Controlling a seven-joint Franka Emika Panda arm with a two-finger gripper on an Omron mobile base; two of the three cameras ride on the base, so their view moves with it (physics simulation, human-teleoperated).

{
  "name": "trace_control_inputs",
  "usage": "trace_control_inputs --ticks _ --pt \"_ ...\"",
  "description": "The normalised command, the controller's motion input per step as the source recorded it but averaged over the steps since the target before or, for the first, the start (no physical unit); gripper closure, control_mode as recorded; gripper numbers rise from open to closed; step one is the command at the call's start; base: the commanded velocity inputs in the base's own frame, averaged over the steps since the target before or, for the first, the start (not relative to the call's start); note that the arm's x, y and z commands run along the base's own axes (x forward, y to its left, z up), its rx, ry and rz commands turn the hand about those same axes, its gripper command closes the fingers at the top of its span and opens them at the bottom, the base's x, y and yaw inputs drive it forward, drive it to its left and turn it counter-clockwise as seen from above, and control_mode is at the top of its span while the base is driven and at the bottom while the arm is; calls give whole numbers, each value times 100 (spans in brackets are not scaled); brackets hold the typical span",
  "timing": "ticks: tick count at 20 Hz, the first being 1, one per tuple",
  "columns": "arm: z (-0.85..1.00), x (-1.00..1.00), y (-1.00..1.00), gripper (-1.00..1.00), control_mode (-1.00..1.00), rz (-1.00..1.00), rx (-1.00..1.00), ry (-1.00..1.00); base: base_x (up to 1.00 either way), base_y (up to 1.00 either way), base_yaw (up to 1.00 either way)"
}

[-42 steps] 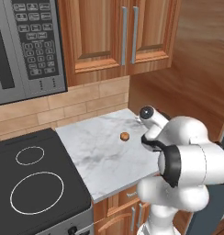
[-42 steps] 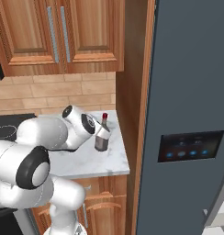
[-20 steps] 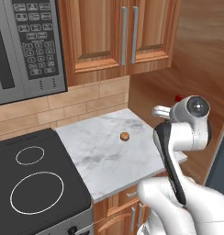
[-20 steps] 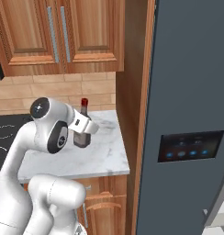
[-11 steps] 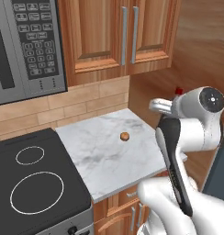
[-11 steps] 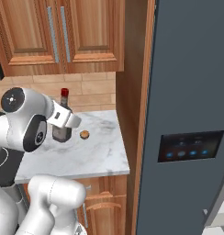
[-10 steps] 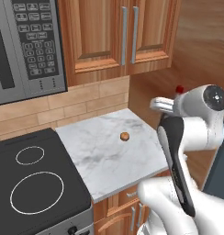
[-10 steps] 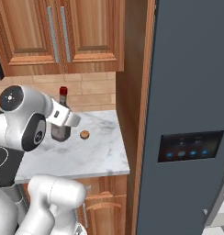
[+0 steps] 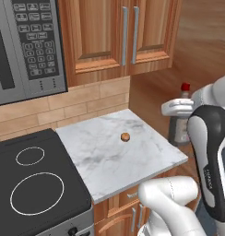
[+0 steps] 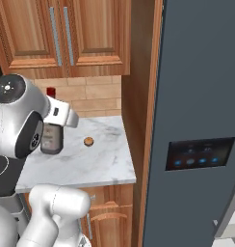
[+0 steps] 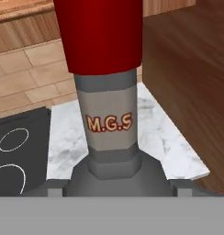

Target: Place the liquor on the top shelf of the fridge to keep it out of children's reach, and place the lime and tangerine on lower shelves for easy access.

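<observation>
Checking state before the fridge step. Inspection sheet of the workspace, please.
Surface: marble counter beside the black cooktop.
Job's things: liquor lifted off the counter in the gripper; tangerine on the counter; fridge door open; lime nothing seen.
Clutter: nothing seen.
Grippers: gripper shut on the bottle, fingers hidden.
Cables: nothing seen.
Surroundings: wooden cabinets, microwave, tiled backsplash.

Liquor (image 9: 181,120) now lifted off counter (image 9: 114,152)
</observation>
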Motion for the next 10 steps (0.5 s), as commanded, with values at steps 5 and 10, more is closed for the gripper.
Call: trace_control_inputs --ticks 5,10 --pt "0 -27 39 100 -100 12 -14 5 0 0 0" --pt "0 -24 17 100 -100 1 -10 -1 0 0 0"
